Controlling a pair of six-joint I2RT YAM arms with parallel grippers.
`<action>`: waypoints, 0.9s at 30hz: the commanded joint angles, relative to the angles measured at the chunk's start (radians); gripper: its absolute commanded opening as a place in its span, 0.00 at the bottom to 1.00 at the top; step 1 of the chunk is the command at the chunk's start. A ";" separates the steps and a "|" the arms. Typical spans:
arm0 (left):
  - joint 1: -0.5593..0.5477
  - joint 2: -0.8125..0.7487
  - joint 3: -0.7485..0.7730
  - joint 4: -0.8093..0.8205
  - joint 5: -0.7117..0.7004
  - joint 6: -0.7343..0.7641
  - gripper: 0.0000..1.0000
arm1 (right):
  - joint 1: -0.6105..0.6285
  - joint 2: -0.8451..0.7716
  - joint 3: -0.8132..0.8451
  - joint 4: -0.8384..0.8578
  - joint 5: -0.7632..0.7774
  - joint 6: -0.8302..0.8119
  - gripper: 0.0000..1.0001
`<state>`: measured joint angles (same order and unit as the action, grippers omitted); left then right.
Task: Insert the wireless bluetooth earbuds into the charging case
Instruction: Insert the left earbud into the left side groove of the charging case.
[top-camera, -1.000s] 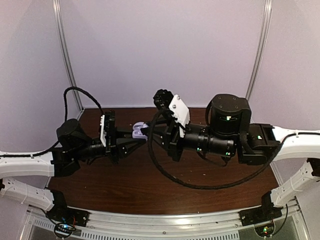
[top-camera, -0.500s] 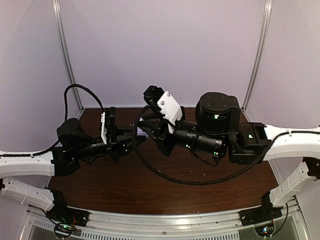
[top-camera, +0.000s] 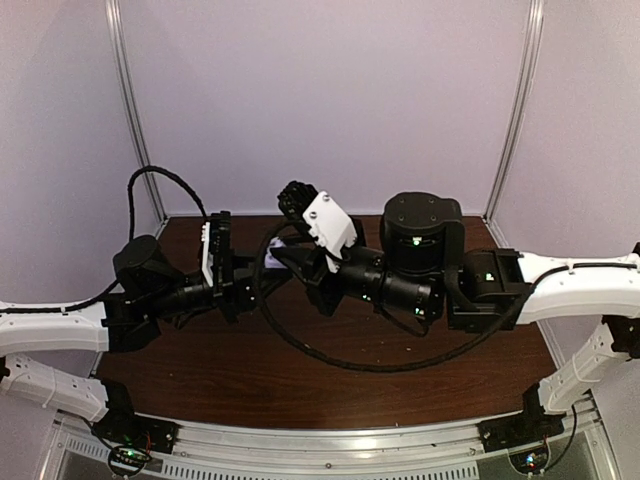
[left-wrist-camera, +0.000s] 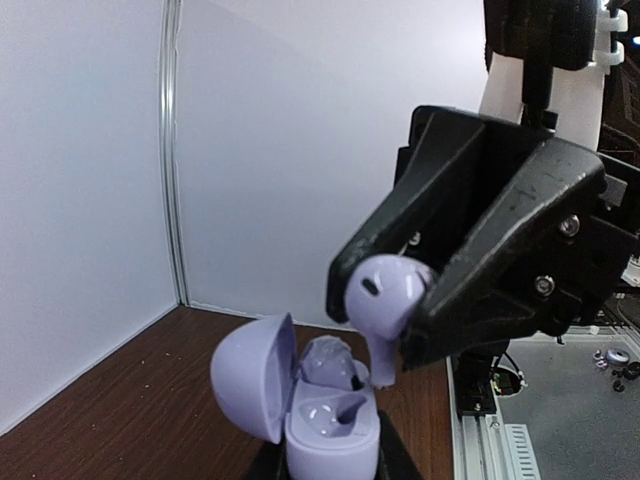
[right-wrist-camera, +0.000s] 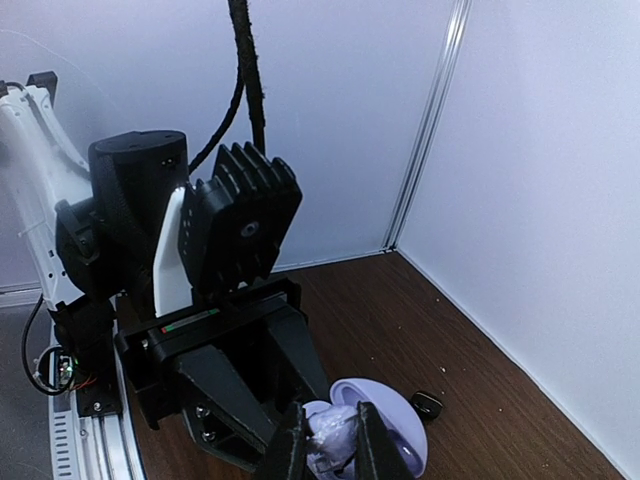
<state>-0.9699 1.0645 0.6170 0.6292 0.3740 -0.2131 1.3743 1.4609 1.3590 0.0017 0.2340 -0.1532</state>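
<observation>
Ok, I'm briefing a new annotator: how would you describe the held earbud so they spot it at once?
In the left wrist view, the black right gripper fills the right side. Pinched between its fingers is the lilac earbud, above the open charging case. Unlike what sits in the case's slots, it is gripped, stem pointing down.

Both arms meet over the rear middle of the table (top-camera: 250, 370), left arm from the left, right arm from the right. Charging case (left-wrist-camera: 330, 430) sits between the left gripper (top-camera: 258, 280) fingers, lid (left-wrist-camera: 250, 375) swung open to the left in the left wrist view. Earbud (left-wrist-camera: 385, 300) pinched in the right gripper (left-wrist-camera: 380, 325), just above the case's open body, stem down; contact with the case unclear. Small loose object (right-wrist-camera: 427, 405) on the table near the case
</observation>
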 joint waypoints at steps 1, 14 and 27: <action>-0.004 0.005 0.030 0.044 -0.002 -0.012 0.00 | 0.005 0.017 0.035 0.005 0.043 -0.007 0.15; -0.004 -0.007 0.028 0.037 -0.011 -0.012 0.00 | 0.005 0.035 0.036 -0.024 0.052 -0.010 0.16; -0.004 -0.012 0.027 0.036 -0.008 -0.010 0.00 | 0.005 0.049 0.027 -0.028 0.087 -0.016 0.18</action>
<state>-0.9699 1.0660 0.6170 0.6167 0.3733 -0.2157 1.3743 1.4998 1.3701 -0.0113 0.2928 -0.1623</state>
